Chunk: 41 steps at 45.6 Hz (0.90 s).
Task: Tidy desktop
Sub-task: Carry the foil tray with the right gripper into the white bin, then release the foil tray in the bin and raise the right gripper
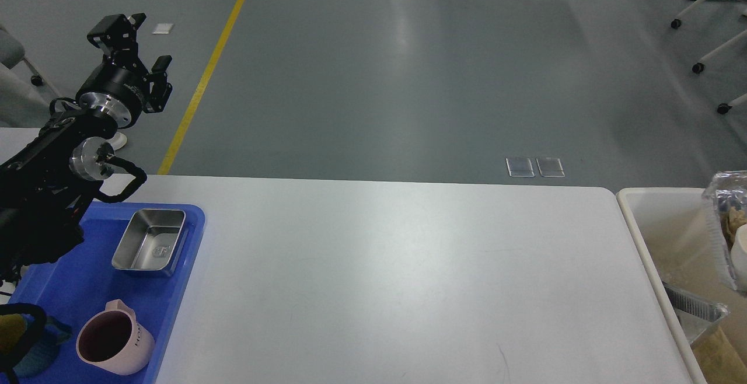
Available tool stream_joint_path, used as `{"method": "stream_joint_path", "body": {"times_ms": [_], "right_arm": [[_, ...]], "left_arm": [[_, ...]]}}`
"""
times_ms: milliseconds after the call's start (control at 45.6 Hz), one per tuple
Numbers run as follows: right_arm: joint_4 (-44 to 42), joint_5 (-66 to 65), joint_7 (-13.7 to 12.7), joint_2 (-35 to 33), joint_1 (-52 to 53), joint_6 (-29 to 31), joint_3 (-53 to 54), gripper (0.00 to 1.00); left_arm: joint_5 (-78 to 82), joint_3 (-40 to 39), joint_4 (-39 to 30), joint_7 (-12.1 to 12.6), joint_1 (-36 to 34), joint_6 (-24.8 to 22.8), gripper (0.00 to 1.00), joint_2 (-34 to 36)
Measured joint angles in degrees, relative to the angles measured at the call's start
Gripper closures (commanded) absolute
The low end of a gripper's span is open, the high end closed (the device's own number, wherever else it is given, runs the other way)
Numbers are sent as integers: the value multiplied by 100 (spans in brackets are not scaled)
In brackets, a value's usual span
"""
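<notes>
The white desktop [397,267] fills the middle of the head view and is bare between the tray and the bin. My left gripper [137,45] is raised off the table's far left corner, open and empty. A crumpled foil container with food scraps [722,203] and a white paper cup [741,255] show at the right edge, over the white bin [653,220]. My right arm and gripper are out of view, so I cannot see what holds them.
A blue tray [76,279] at the left holds a steel box [149,241], a pink mug [114,346] and a teal mug [29,349]. Foil scrap [694,308] lies in the bin. Chair wheels stand on the floor at the far right.
</notes>
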Motion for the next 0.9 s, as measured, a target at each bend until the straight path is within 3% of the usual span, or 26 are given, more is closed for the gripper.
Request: {"method": "stream_joint_path", "body": {"times_ms": [197,263,329,373,702,899], "right_arm": [[-145,18,-6,-7,-176,94,5,100],[-152,17,-7,-8,-239,92,5,66],[-179,14,-9,-8,-299,36,5,16],[-246,13,-9,-7,-321,-31,7,2],[-689,21,34,173,-312,-459,161,0],[-675,184,33,464,-96,-460,1112,0]], "left_arm": [[-192,-79,107,-136,25,-10,21,-109],[-231,-106,145,-139,27,-11,20,-157],[-253,-119,168,-141,27,-11,19,-201],[-259,-121,175,-142,27,-11,19,-223],[-363,-128,328,-131,27,-28,15,-345],[-365,-131,339,-88,17,-29,11,-351]]}}
